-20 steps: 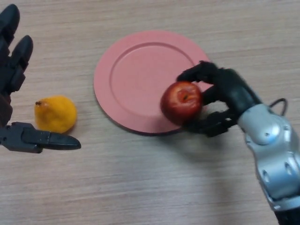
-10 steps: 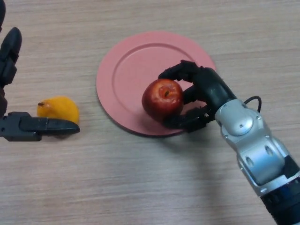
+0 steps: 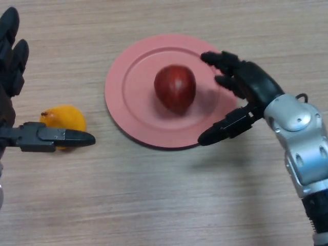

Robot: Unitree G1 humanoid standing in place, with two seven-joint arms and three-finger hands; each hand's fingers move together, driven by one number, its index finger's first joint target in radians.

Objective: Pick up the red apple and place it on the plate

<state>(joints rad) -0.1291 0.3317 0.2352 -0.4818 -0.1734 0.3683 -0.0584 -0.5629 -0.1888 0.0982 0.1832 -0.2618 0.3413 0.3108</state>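
Now red apple (image 3: 175, 88) on plate (image 3: 128, 110); right hand (image 3: 245, 92) spread wide, empty (no readable writing).

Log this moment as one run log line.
apple: on plate | right hand: open, apart from apple | left hand: open, idle by yellow fruit

The table (image 3: 154, 200) in front of me is light wood with a fine grain running side to side. Two things lie directly on it — a round pink plate (image 3: 128, 110) near the middle, toward the far side, and a yellow-orange fruit (image 3: 64, 118) with a small stem, off to my left. The two sit well apart, bare wood between them — the near stretch of the table shows only its grain.
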